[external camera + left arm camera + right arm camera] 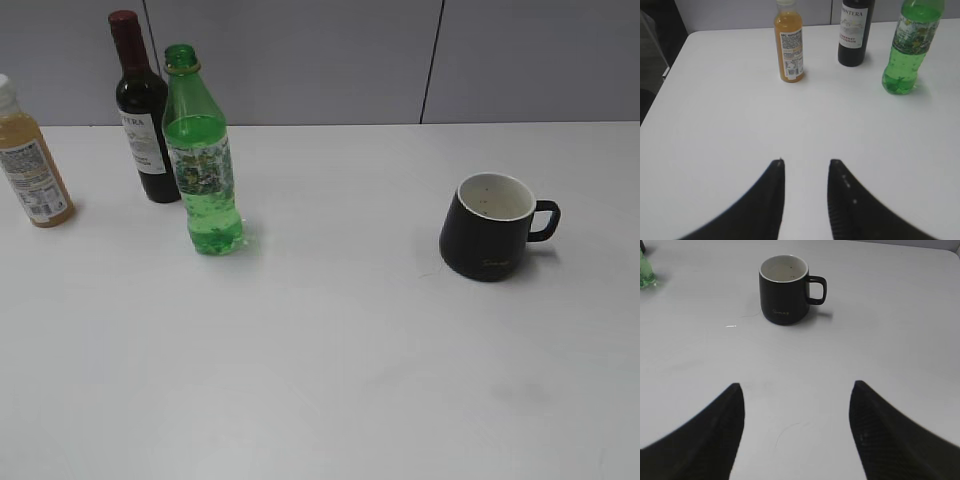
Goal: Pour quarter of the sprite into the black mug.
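The sprite [201,160], a tall clear green bottle with a patterned label and no cap, is seen standing upright, filled to above the label, well ahead and to the right of the left gripper [806,163]. The black mug [784,288], white inside, is set upright well ahead of the right gripper [796,388], handle turned right.

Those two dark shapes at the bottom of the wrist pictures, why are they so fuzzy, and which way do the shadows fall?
Left wrist view: the fingers sit close to the lens, so they blur, while the sprite stays sharp. Right wrist view: blurred fingers too; the black mug is crisp, its soft shadow falling to its right.
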`<state>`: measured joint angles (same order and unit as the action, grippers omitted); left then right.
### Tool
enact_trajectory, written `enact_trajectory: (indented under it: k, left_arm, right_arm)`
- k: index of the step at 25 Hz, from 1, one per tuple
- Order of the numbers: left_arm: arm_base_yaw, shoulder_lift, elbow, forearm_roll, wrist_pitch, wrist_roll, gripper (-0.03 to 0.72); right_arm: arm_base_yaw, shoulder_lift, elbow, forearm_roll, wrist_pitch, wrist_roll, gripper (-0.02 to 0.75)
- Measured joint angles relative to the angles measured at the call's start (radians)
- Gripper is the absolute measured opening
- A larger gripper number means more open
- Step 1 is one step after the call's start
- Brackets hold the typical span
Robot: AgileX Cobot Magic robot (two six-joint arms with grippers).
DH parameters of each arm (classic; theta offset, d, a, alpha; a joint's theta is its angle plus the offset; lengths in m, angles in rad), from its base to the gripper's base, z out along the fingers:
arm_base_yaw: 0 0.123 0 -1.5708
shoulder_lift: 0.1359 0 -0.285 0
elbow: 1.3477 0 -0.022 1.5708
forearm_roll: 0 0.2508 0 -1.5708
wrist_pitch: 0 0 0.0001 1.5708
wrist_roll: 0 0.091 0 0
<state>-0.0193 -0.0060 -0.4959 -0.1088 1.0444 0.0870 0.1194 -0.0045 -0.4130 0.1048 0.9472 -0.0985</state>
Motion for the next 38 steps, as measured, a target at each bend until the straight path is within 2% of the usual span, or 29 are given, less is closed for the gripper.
enact_trajectory:
  k: [4,8,11,14,18,24,31,38]
  left_arm:
    - [0.0,0.0,0.0,0.0,0.0,0.0,0.235]
    - [0.0,0.0,0.0,0.0,0.0,0.0,0.235]
    - [0.0,0.0,0.0,0.0,0.0,0.0,0.235]
    - [0.0,0.0,0.0,0.0,0.0,0.0,0.235]
    - [0.0,0.0,0.0,0.0,0.0,0.0,0.235]
    - [0.0,0.0,0.0,0.0,0.0,0.0,0.235]
    - [0.0,0.0,0.0,0.0,0.0,0.0,0.235]
    - [0.0,0.0,0.0,0.0,0.0,0.0,0.235]
  right_arm:
    - [0.0,0.0,0.0,0.0,0.0,0.0,0.512]
    - [0.0,0.0,0.0,0.0,0.0,0.0,0.607]
    - [0.0,0.0,0.0,0.0,-0.001,0.0,0.641]
    - [0.0,0.0,-0.013,0.0,-0.032,0.0,0.643]
    - [0.0,0.002,-0.025,-0.003,-0.152,0.0,0.637]
    - [0.0,0.058,-0.025,-0.08,-0.324,0.0,0.613]
    - [0.0,0.246,-0.025,-0.119,-0.512,-0.001,0.596]
    - [0.0,0.427,-0.025,-0.119,-0.63,-0.001,0.594]
